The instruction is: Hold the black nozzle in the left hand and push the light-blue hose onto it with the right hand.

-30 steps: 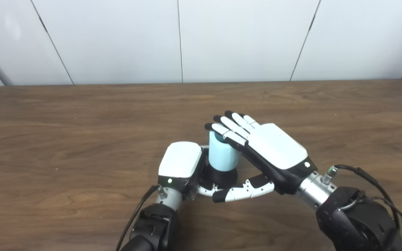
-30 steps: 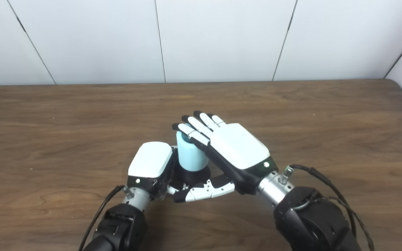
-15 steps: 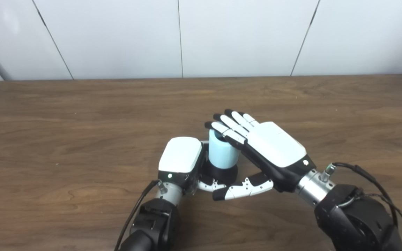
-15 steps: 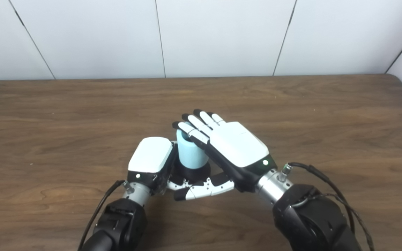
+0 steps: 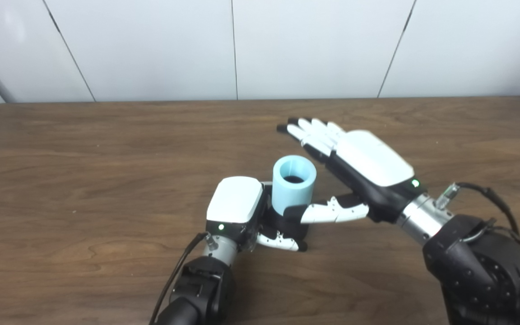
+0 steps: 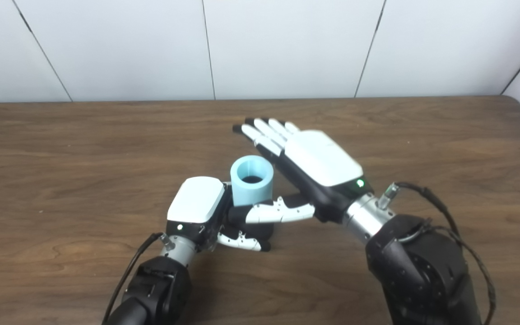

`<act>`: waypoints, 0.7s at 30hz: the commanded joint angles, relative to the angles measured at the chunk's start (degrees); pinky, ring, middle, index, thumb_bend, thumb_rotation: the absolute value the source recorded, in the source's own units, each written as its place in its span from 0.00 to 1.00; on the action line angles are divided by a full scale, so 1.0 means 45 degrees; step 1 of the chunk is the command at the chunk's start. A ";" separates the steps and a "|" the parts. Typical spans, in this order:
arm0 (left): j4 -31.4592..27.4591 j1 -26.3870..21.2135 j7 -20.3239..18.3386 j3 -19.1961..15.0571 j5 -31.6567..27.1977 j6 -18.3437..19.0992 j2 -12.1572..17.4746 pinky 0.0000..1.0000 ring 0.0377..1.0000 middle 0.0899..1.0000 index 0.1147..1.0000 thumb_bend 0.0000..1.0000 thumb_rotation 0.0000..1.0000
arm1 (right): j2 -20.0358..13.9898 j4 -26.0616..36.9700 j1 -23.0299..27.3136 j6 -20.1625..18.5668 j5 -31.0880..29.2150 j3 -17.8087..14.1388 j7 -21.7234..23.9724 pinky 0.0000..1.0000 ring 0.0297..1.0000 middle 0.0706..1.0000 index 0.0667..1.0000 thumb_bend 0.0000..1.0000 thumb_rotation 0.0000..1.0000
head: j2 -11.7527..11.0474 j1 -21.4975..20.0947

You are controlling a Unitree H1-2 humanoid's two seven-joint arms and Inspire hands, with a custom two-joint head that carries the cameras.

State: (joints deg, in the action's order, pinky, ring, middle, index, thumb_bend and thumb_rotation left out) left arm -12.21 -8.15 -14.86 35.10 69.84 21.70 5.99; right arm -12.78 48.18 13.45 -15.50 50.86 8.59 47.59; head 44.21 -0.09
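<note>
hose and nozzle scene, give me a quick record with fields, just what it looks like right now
light-blue hose: short upright tube, open end up, seated on the black nozzle
black nozzle: under the hose, mostly hidden, gripped low down
left hand: shut on the nozzle, beside the hose
right hand: open, fingers straight, raised clear of the hose top; thumb crosses in front of the hose's lower part
table: brown wood

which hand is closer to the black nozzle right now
Left. The left hand is wrapped around the black nozzle under the light-blue hose. The right hand is open, raised above and to its right.
</note>
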 commanded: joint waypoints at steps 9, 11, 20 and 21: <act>0.0686 0.0909 -0.1018 0.0281 -0.0522 -0.0259 0.0176 0.48 0.40 0.47 0.40 0.50 0.00 | 0.0151 0.0155 -0.0146 -0.0134 0.0067 -0.0564 -0.0471 0.96 1.00 0.99 0.96 0.65 0.63 | 0.0040 0.0051; 0.0718 0.0902 -0.0837 0.0264 -0.0488 -0.0365 0.0225 0.46 0.41 0.47 0.40 0.50 0.00 | 0.0120 0.0060 -0.0262 -0.0123 0.0135 -0.0553 -0.0442 0.96 1.00 0.99 0.97 0.70 0.53 | 0.0040 0.0049; 0.0634 0.0442 -0.0058 0.0288 0.0792 -0.1078 0.0788 0.68 0.72 0.71 0.69 0.98 0.15 | 0.0126 -0.0305 -0.0740 -0.0135 0.0282 -0.0678 -0.0669 0.94 1.00 1.00 1.00 0.77 0.45 | -0.0021 0.0011; 0.0562 0.0365 -0.0101 0.0203 0.0839 -0.1150 0.0835 0.70 0.73 0.72 0.70 0.99 0.17 | 0.0114 -0.0341 -0.0779 -0.0110 0.0280 -0.0686 -0.0699 0.94 1.00 1.00 1.00 0.77 0.45 | -0.0026 0.0027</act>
State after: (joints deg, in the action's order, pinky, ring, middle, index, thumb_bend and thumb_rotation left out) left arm -12.10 -7.83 -11.92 35.53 73.10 17.16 8.35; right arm -12.20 45.68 8.85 -16.36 52.09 6.14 46.49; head 44.03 -0.09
